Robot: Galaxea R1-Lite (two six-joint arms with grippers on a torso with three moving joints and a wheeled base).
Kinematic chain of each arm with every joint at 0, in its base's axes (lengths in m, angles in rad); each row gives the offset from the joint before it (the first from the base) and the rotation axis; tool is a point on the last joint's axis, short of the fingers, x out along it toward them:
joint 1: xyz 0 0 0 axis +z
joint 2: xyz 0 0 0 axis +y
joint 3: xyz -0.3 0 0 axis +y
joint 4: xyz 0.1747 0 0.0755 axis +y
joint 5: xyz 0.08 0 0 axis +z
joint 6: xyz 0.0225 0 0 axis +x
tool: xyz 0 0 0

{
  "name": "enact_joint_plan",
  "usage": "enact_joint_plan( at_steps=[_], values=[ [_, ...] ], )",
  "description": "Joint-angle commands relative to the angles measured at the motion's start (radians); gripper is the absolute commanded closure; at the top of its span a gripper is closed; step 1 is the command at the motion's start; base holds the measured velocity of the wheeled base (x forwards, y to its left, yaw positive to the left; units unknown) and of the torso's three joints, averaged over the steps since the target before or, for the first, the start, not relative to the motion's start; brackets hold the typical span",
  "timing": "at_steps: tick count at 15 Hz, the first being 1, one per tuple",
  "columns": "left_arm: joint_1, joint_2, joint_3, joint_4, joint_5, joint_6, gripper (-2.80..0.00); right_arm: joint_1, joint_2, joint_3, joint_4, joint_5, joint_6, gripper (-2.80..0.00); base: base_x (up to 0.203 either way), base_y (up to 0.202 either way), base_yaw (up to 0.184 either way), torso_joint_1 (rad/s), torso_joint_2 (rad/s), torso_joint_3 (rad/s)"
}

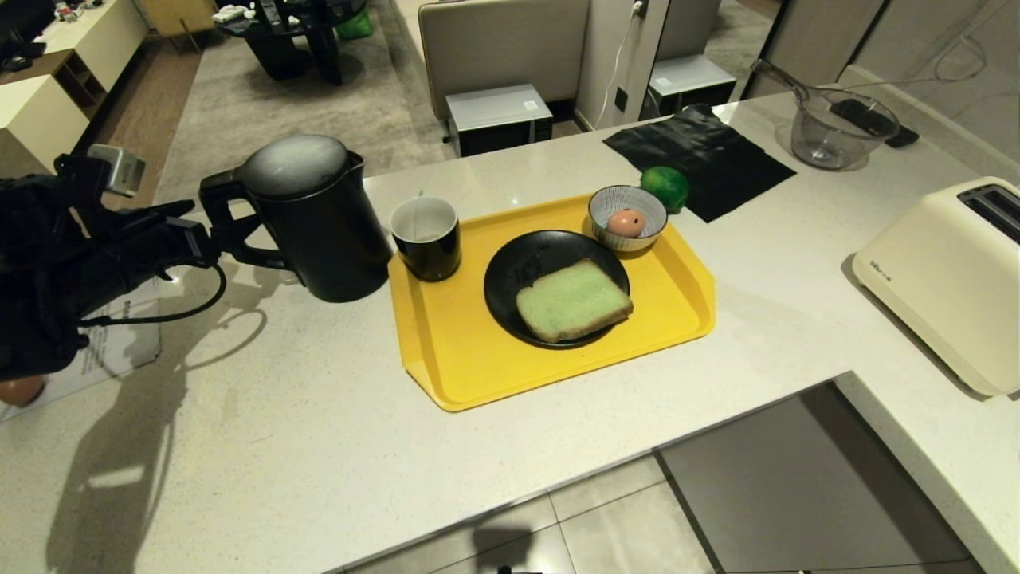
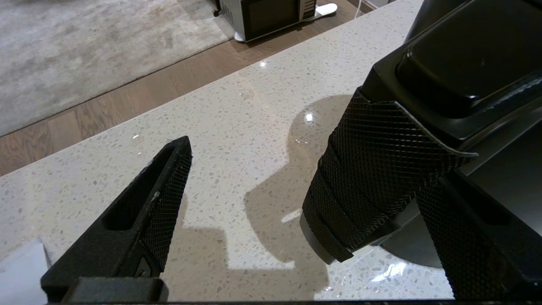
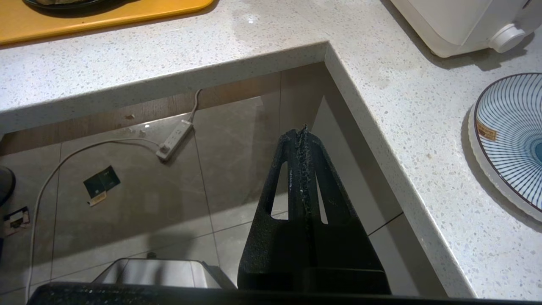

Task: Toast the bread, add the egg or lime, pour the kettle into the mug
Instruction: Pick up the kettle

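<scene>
The black kettle (image 1: pixel 315 219) stands on the counter left of the yellow tray (image 1: pixel 446 359). My left gripper (image 1: pixel 195 229) is open at its loop handle (image 1: pixel 231 227). In the left wrist view the knurled handle (image 2: pixel 372 169) sits between the fingers of the left gripper (image 2: pixel 305 178), close to one finger (image 2: pixel 470 245) and far from the other. On the tray are the black mug (image 1: pixel 426 237), the green bread (image 1: pixel 574 301) on a black plate (image 1: pixel 510 271), and the egg (image 1: pixel 626 223) in a striped bowl (image 1: pixel 637 203). The lime (image 1: pixel 666 186) lies behind the tray. My right gripper (image 3: pixel 302 132) hangs shut over the floor.
A cream toaster (image 1: pixel 948 279) stands on the right counter wing, with a striped plate (image 3: pixel 508 140) near it. A black cloth (image 1: pixel 701 155) and a glass bowl (image 1: pixel 837 127) are at the back. A plain brown egg (image 1: pixel 20 391) and a paper lie far left.
</scene>
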Motion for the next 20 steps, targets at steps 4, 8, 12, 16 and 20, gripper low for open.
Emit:
enact_joint_plan(
  at_steps=[4,8,12,16,20],
  values=[
    [-0.004,0.028,-0.020,0.000,-0.004,0.005,-2.80,0.000,0.002,0.020,-0.001,0.000,0.000,0.00,0.000,0.000,0.000,0.000,0.00,0.000],
    [-0.004,0.028,-0.021,0.001,-0.004,0.006,-2.80,0.000,0.002,0.020,-0.001,0.000,0.000,0.00,0.000,0.000,0.000,0.000,0.00,0.000],
    [-0.010,0.035,-0.032,0.001,-0.003,0.009,-2.80,0.000,0.002,0.020,-0.001,0.000,0.000,0.00,0.000,0.000,0.000,0.000,0.00,0.000],
    [-0.010,0.042,-0.049,0.003,-0.003,0.009,0.00,0.000,0.002,0.020,-0.001,0.000,0.000,0.00,0.000,0.000,0.000,0.000,0.00,0.000],
    [-0.016,0.046,-0.058,0.003,-0.003,0.011,0.00,0.000,0.002,0.020,-0.001,0.000,0.001,0.00,0.000,0.000,0.000,0.000,0.00,0.000]
  ],
)
